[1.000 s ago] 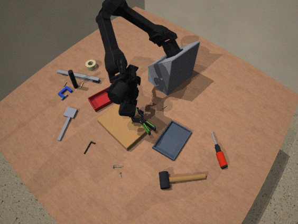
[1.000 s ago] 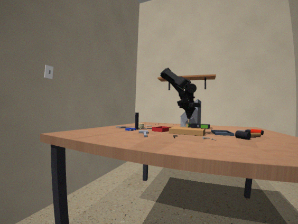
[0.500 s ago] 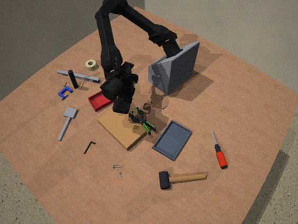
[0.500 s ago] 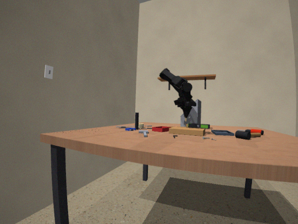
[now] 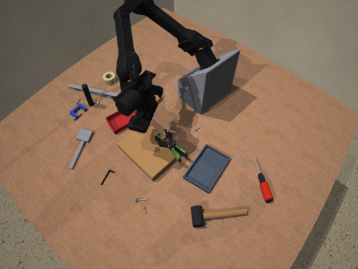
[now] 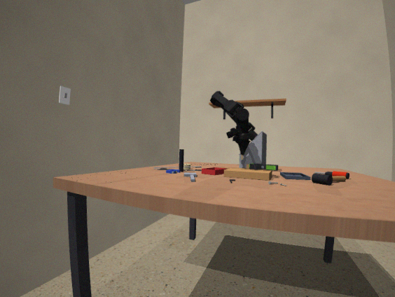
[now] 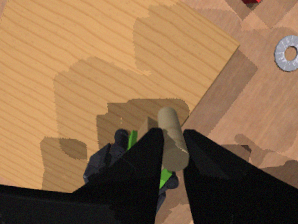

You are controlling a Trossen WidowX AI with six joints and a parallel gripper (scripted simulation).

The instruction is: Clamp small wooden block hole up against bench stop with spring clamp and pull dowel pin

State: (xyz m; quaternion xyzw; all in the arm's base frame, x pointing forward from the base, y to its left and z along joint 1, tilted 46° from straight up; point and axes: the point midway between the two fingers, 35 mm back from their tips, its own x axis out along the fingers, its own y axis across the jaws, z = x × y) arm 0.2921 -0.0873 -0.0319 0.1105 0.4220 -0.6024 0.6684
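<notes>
My gripper (image 7: 171, 139) is shut on the tan dowel pin (image 7: 170, 135) and holds it above the far edge of the wooden board (image 5: 146, 153). In the top view the gripper (image 5: 139, 124) hangs over the board's far corner, next to the red tray. The black and green spring clamp (image 5: 170, 144) lies on the board's right edge, with its jaws around the small wooden block (image 5: 163, 136). In the wrist view the clamp (image 7: 127, 155) shows below and left of the fingers; the block is hidden behind them. The bench stop is hard to make out.
A red tray (image 5: 119, 122) sits left of the board and a grey tray (image 5: 207, 167) right of it. A large grey wedge-shaped box (image 5: 207, 80) stands behind. A mallet (image 5: 217, 214), a screwdriver (image 5: 263, 185), a grey hammer (image 5: 80, 146), a hex key (image 5: 107, 176) and screws lie around.
</notes>
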